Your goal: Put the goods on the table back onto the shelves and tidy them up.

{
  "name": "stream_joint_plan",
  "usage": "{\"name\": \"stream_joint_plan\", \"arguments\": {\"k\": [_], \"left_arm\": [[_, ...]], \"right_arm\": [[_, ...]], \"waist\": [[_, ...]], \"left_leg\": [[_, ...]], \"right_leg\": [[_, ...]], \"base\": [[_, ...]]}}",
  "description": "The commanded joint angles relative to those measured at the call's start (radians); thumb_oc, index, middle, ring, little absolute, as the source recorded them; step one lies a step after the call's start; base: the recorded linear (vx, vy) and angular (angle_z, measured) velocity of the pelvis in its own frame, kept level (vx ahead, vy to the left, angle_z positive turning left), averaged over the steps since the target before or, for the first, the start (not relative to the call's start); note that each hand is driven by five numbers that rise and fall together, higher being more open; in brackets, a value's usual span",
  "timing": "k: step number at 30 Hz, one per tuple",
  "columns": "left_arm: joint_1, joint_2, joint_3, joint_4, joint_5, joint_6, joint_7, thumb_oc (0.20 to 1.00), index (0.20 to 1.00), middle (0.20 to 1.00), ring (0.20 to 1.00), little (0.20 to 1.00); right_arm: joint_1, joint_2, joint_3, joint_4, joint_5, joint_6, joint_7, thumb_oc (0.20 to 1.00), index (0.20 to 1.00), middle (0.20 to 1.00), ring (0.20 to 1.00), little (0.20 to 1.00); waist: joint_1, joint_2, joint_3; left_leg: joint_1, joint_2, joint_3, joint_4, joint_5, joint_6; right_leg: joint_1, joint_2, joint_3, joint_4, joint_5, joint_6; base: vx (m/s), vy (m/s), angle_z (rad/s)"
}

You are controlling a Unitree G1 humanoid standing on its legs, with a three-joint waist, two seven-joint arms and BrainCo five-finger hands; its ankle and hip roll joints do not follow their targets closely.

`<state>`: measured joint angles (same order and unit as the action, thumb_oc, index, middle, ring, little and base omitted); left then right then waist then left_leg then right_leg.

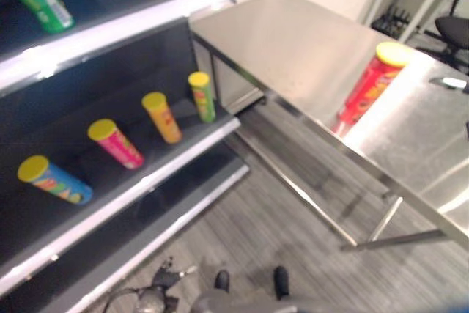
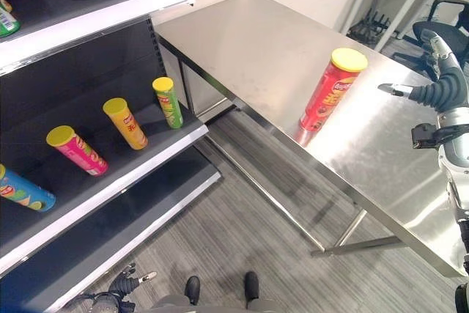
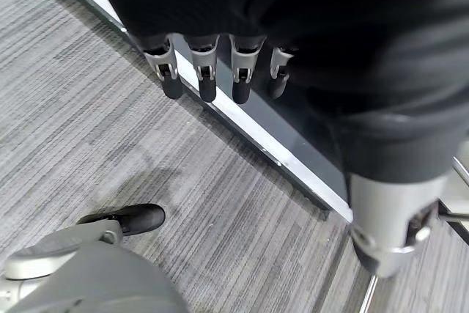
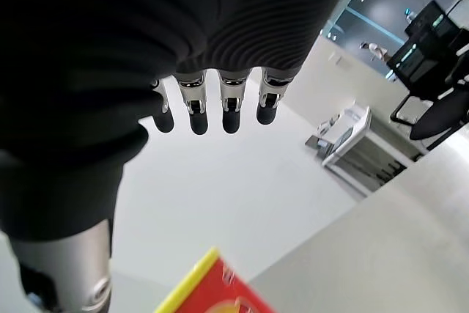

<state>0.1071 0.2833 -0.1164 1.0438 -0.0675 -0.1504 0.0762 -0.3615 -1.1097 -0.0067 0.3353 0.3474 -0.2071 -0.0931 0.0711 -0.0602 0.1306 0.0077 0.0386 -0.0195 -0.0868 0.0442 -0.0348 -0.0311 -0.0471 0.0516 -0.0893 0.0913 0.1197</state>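
Right hand [image 2: 440, 93] fingers relaxed, empty, hovering near red can [image 2: 327, 91] upright on table [image 2: 249, 49]; left hand [image 3: 220, 64] relaxed, low over floor [image 3: 88, 122].

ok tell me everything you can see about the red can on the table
The red can is a tall, slim cylinder with a yellow lid and a printed label, and looks like a cardboard snack tube. It stands upright on the bare steel table, alone, mirrored faintly in the shiny top. Nothing touches it but the table. The right robot hand is off to its side, apart from it, fingers straight; the can's yellow rim and red side show in the right wrist view.
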Motion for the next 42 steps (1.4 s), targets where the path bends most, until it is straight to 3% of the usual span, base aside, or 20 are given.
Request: {"name": "stream_joint_plan", "arguments": {"k": [1, 10, 24, 35, 42], "left_arm": [[-0.032, 0.033, -0.014, 0.045, -0.014, -0.016, 0.017, 1.0, 1.0, 1.0, 1.0, 1.0], [-0.018, 0.038, -0.012, 0.047, -0.011, -0.015, 0.015, 1.0, 1.0, 1.0, 1.0, 1.0], [-0.035, 0.043, -0.038, 0.031, -0.019, -0.013, 0.022, 1.0, 1.0, 1.0, 1.0, 1.0], [-0.026, 0.039, -0.035, 0.034, -0.026, -0.012, 0.025, 1.0, 1.0, 1.0, 1.0, 1.0], [-0.027, 0.039, -0.047, 0.036, -0.02, -0.01, 0.022, 1.0, 1.0, 1.0, 1.0, 1.0]], "right_arm": [[-0.094, -0.046, 0.006, 0.029, -0.01, -0.019, -0.018, 1.0, 1.0, 1.0, 1.0, 1.0], [-0.075, -0.053, 0.034, 0.037, 0.028, -0.008, 0.029, 1.0, 1.0, 1.0, 1.0, 1.0], [-0.199, -0.044, 0.169, 0.151, -0.033, 0.017, 0.011, 1.0, 1.0, 1.0, 1.0, 1.0], [-0.203, -0.03, 0.13, 0.155, -0.004, 0.011, -0.011, 1.0, 1.0, 1.0, 1.0, 1.0], [-0.236, -0.036, 0.164, 0.189, 0.003, 0.015, 0.0, 1.0, 1.0, 1.0, 1.0, 1.0]], "waist": [[0.037, -0.046, -0.005], [0.048, -0.047, 0.002], [0.061, -0.048, 0.008], [0.073, -0.046, 0.009], [0.078, -0.047, 0.009]], "left_leg": [[-0.023, 0.009, -0.029, 0.006, -0.042, -0.068], [-0.024, 0.01, -0.061, 0.004, -0.039, -0.076], [-0.022, 0.012, -0.087, 0.004, -0.037, -0.08], [-0.024, 0.007, -0.106, 0.004, -0.038, -0.078], [-0.022, 0.007, -0.113, 0.005, -0.039, -0.079]], "right_leg": [[0.051, -0.024, -0.013, 0.068, -0.18, 0.088], [0.064, -0.02, -0.044, 0.072, -0.196, 0.083], [0.076, -0.02, -0.069, 0.075, -0.206, 0.08], [0.08, -0.022, -0.083, 0.082, -0.214, 0.078], [0.089, -0.022, -0.094, 0.08, -0.217, 0.076]], "base": [[0.03, -0.034, 0.27], [0.03, -0.031, 0.19], [0.02, -0.018, 0.07], [0.01, -0.009, 0.03], [0.01, -0.007, 0.07]]}}
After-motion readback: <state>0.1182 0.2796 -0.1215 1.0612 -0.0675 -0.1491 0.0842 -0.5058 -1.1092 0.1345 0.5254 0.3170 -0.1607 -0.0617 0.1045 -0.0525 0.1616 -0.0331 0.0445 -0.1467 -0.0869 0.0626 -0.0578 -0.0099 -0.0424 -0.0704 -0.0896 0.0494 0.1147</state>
